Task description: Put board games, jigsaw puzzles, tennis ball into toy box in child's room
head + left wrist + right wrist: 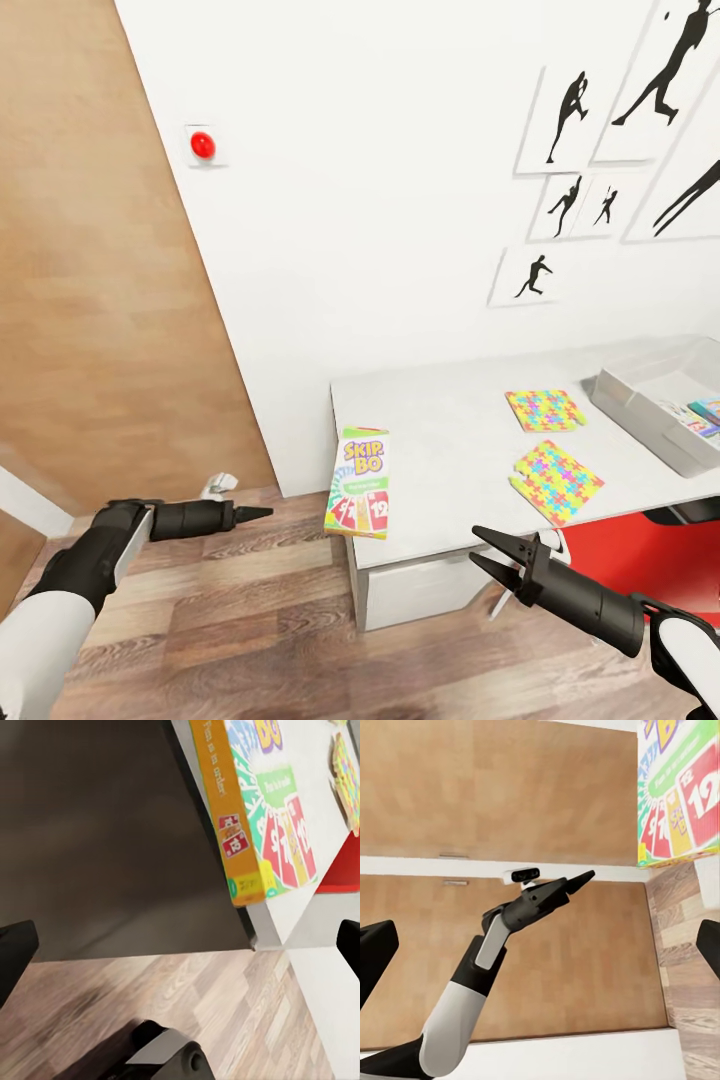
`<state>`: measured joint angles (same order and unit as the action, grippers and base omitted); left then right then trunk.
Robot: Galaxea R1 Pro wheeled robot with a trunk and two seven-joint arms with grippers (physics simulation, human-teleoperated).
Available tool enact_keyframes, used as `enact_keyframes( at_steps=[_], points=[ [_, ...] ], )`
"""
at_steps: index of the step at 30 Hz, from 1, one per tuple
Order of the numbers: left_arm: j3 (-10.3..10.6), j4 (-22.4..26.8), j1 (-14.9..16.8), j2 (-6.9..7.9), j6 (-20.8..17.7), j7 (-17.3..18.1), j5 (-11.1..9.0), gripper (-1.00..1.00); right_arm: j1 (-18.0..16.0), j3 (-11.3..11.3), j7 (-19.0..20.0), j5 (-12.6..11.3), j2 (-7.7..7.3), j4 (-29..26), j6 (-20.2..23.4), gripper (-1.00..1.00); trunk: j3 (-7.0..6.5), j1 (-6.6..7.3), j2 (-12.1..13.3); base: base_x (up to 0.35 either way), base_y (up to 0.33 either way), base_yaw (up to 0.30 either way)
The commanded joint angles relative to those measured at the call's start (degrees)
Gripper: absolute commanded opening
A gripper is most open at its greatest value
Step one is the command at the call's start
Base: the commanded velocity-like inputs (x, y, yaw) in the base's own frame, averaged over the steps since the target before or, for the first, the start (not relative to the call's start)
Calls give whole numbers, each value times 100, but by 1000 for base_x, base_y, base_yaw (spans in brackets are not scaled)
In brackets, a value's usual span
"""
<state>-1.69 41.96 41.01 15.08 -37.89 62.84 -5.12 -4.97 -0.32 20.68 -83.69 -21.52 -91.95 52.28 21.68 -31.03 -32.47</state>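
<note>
Yellow, green and red colour the flat Skip-Bo board game box (358,483), which lies at the near left corner of the long light-grey desk top (450,450), its lower end jutting past the front edge. The left arm reaches forward low over the wood-plank floor (230,620), left of the desk, and its black left gripper (262,513) has its fingers spread wide open, well apart from the box. The right arm comes in from the lower right, angled up and leftward; its black right gripper (488,552) has its two fingers spread in a narrow V, holding nothing, just below the desk's front edge. Farther right on the desk lie two thin squares with bright jigsaw patterns (545,409) (556,482), one behind the other. Beyond them the pale grey plastic bin (640,410) holds colourful flat items. A red seat (640,550) sits under the desk. The yellow side of the box (225,810) carries writing: "Fun is in order".
</note>
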Motion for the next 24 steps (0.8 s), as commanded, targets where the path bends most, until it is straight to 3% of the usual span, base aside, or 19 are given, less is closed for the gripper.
enact_keyframes(
  at_steps=[1,8,24],
  points=[
    [-9,-15,3,-17,-25,-11,-19,100,-4,-3,33,26,-1,2,19,100,7,-2,-7,58,-165,0],
    [-31,-68,3,-108,31,-80,-15,100,-4,-3,33,27,-1,2,19,100,7,-2,-7,23,-183,0],
    [-33,-76,3,-111,44,-80,-18,100,-4,-3,33,29,6,2,19,100,7,-2,-7,1,-99,0]
  ],
)
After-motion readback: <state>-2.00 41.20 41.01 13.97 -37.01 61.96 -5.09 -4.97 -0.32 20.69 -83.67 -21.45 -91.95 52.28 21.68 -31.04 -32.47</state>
